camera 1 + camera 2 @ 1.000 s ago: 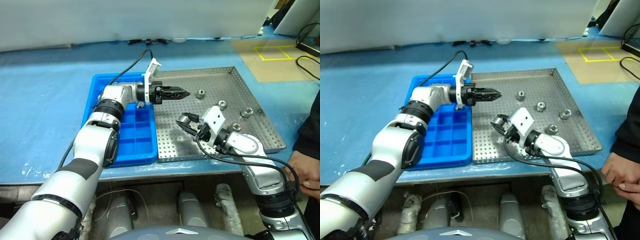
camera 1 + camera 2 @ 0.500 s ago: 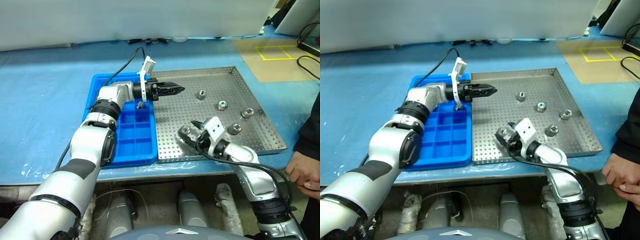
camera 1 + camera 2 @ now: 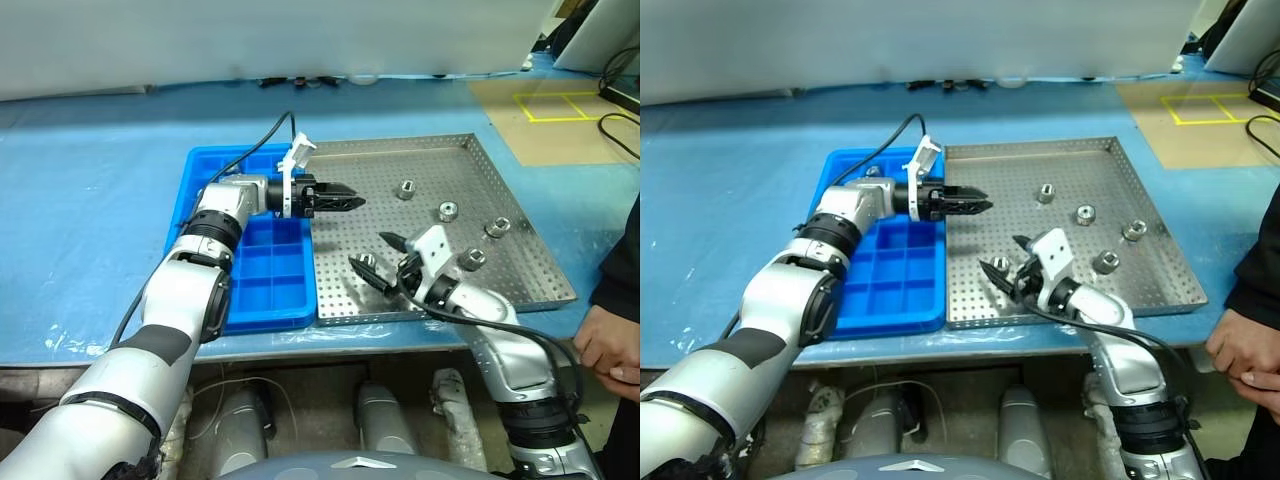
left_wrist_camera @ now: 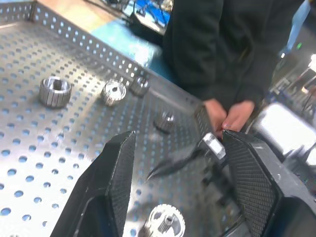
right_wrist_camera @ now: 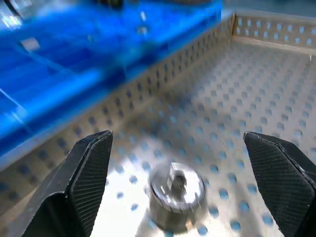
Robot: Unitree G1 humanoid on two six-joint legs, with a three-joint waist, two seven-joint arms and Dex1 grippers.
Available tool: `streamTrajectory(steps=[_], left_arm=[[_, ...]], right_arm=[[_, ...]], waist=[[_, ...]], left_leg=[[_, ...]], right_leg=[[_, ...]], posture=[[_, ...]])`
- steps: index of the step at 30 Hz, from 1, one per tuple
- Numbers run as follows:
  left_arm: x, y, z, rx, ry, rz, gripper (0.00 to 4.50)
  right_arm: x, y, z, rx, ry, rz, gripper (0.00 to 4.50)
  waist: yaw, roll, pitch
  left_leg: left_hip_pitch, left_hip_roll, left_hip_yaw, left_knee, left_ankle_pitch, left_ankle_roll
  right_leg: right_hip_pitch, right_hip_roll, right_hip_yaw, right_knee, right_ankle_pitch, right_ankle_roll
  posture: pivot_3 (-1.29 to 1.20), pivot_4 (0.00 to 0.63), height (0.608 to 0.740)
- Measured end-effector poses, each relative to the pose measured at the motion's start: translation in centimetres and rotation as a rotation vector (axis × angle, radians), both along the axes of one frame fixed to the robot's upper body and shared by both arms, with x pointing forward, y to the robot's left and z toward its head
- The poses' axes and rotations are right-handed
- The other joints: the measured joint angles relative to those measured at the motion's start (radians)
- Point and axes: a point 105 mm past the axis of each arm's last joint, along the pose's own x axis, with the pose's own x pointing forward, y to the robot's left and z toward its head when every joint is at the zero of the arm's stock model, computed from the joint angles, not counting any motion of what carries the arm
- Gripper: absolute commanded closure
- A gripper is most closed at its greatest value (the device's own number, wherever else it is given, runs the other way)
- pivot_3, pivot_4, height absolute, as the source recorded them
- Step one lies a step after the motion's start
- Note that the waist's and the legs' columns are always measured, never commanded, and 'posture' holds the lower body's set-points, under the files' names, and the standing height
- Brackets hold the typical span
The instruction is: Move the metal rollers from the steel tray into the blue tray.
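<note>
Right gripper [image 3: 376,258] now has its jaws spread wide, where a second back they were pinched shut; a metal roller [image 5: 177,193] sits upright on the perforated floor of the steel tray [image 3: 455,140], right between the two open fingers, not touched by either. Reads as a release or a missed pinch, so this roller is not picked yet and a fresh close on it is likely needed. Compared with the earlier frame, the right arm sits lower and nearer the tray's front rim, jaws aimed toward the blue tray [image 3: 200,158]. Left gripper [image 3: 975,205] hangs over the seam where the blue tray meets the steel tray, jaws part open, nothing visible between them; it has slid a bit back toward the blue tray since then. Four more rollers lie well beyond the right jaws toward the far right of the steel tray, same spots as before. A person's hand [image 3: 606,352] rests at the counter edge, unchanged
</note>
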Motion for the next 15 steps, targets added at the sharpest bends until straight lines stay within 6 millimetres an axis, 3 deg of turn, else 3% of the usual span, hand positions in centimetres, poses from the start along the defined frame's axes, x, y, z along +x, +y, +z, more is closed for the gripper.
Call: streamTrajectory(steps=[6,9,12,15], left_arm=[[-1.2,-1.1,-2.3,0.123,-0.167,-0.088,1.57],[-2.7,-2.3,-3.7,0.167,-0.246,-0.184,1.57],[-3.8,-3.7,-3.7,0.200,-0.355,-0.279,1.57],[-4.5,-4.6,-4.3,0.251,-0.433,-0.345,1.57]], right_arm=[[-1.0,-1.3,3.4,0.052,-0.045,-0.033,0.02],[-1.4,-4.1,4.1,0.045,-0.065,-0.161,0.02],[-2.4,-6.2,4.5,0.066,-0.064,-0.272,0.02],[-3.9,-6.1,4.5,0.122,-0.045,-0.305,0.02]], waist=[[0.006,0.000,0.000],[0.015,0.000,0.000],[0.020,0.000,0.000],[0.017,0.000,0.000]], left_leg=[[0.001,0.000,0.000,0.000,0.000,0.000],[0.001,0.000,0.001,-0.001,0.000,0.000],[0.002,0.001,0.002,-0.002,0.000,0.000],[0.005,0.002,0.006,-0.003,0.000,-0.001]], right_leg=[[0.002,0.000,0.000,-0.001,0.000,0.000],[0.001,0.000,0.000,-0.001,0.000,0.000],[0.000,0.000,0.001,-0.001,0.000,0.000],[0.000,0.001,0.003,-0.001,0.000,0.000]], posture=[[-0.56,0.150,0.740],[-0.58,0.150,0.740],[-0.60,0.150,0.740],[-0.64,0.150,0.740]])
